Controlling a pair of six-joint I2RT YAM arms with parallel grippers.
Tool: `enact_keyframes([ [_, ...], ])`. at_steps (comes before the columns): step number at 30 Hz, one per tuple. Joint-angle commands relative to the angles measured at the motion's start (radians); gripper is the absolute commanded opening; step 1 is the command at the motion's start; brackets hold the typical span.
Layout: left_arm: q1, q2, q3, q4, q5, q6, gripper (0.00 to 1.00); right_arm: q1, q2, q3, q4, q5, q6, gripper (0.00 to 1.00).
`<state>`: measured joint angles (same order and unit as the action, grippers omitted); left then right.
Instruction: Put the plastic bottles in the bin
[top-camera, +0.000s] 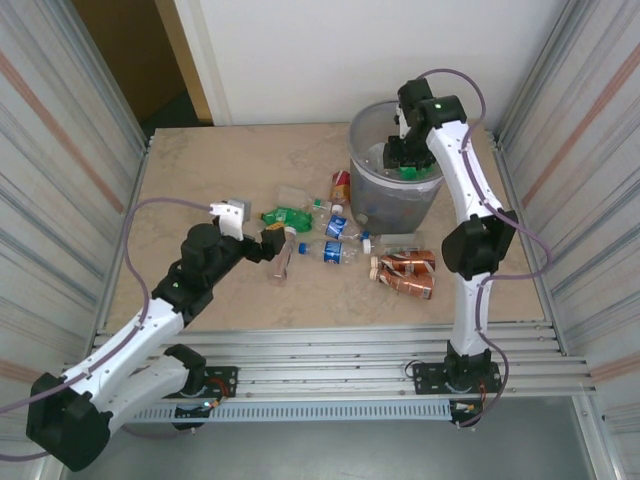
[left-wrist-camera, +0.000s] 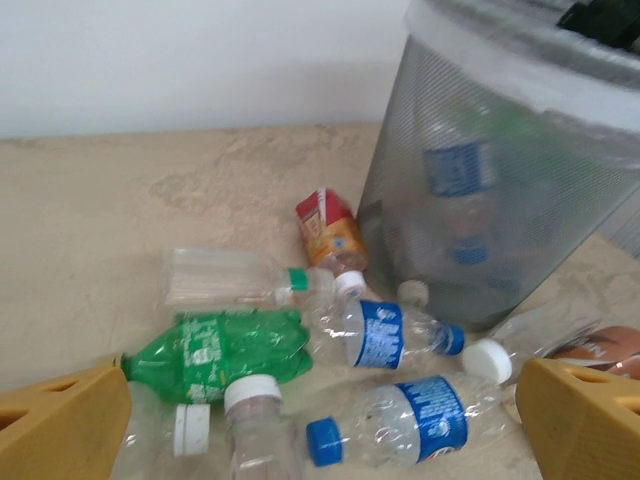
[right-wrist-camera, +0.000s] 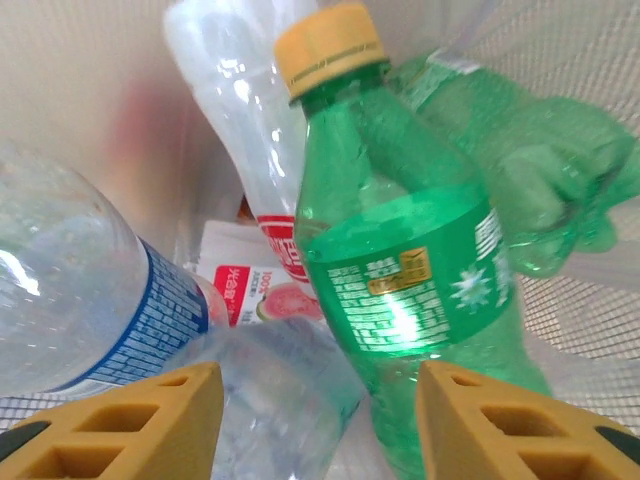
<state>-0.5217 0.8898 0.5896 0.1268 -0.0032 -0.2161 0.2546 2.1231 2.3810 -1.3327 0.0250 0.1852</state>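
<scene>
Right hand (top-camera: 404, 156) hung over the bin (top-camera: 378, 202), fingers (right-wrist-camera: 110, 420) spread, green bottle (right-wrist-camera: 400, 280) just past them on wrist cam; overhead caught left hand (top-camera: 276, 245) wide open by loose bottles (top-camera: 336, 252).

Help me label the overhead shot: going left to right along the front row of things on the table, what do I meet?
left gripper → nearer blue-labelled bottle → brown-labelled bottles

The yellow-capped green bottle (right-wrist-camera: 400, 290) runs off the picture's bottom edge; the wall of the bin (left-wrist-camera: 560, 130) blurs a blue-labelled bottle (left-wrist-camera: 458, 168) inside.
</scene>
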Motion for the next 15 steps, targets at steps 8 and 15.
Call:
enact_keyframes([
  [8,0.080,0.115,0.142,-0.226,-0.101,-0.140,0.99,-0.005,-0.161,0.032,0.028,-0.005,0.020,0.61],
  [15,0.228,0.254,0.240,-0.365,-0.051,-0.286,0.99,-0.004,-0.290,-0.014,0.083,-0.003,0.043,0.71],
])
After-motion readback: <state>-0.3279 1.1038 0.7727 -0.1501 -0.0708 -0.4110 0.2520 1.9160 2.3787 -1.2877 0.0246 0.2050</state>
